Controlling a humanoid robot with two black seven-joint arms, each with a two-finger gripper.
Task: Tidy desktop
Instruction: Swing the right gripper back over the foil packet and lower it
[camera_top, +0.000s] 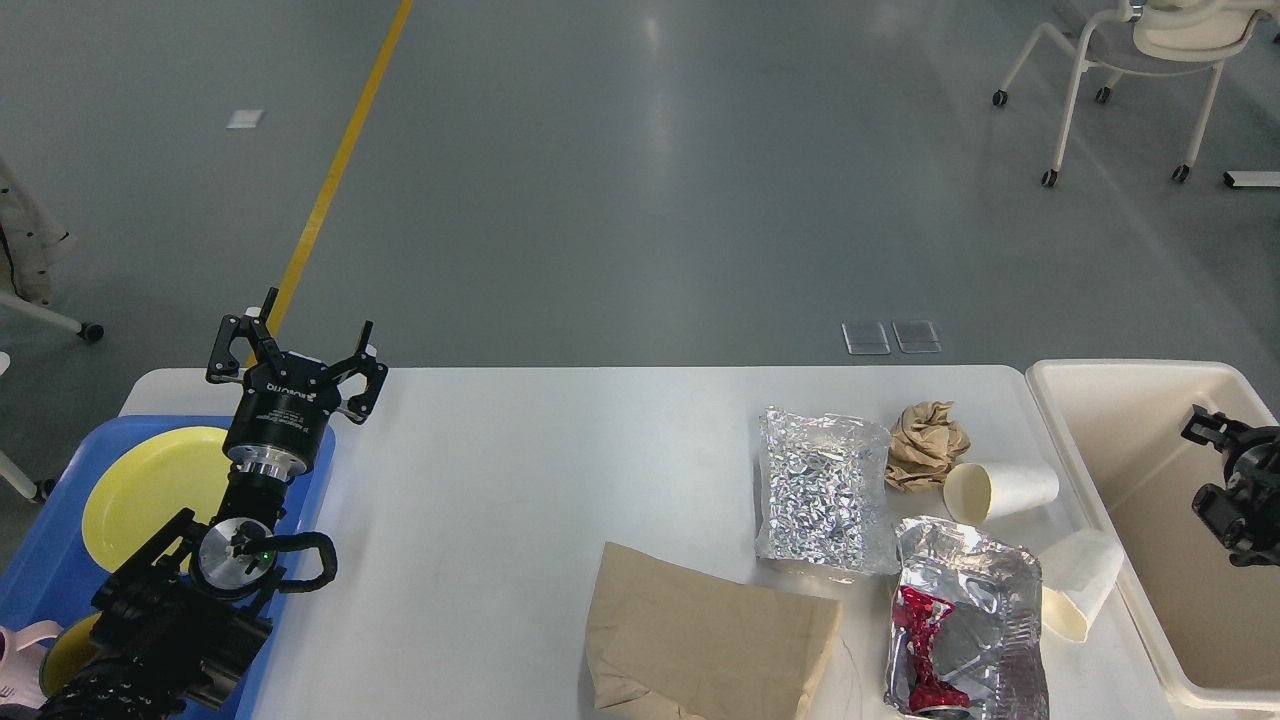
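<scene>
Hovering empty-handed, right gripper (1213, 460) above cream bin (1100, 470).

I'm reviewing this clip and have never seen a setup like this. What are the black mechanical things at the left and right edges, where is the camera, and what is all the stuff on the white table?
The camera sits in a humanoid robot's head, looking forward and down at the desktop. The black things are its two arms. The left gripper stands over the table's left end with its two fingers spread open and empty. The right gripper is over the cream bin; it is seen too dark and partial to tell whether it is open.

On the table lie a flat brown paper bag, two silver foil bags, one plain and one with a crushed red can on it, a crumpled brown paper ball and two tipped-over paper cups. At left, a blue tray holds a yellow plate.
</scene>
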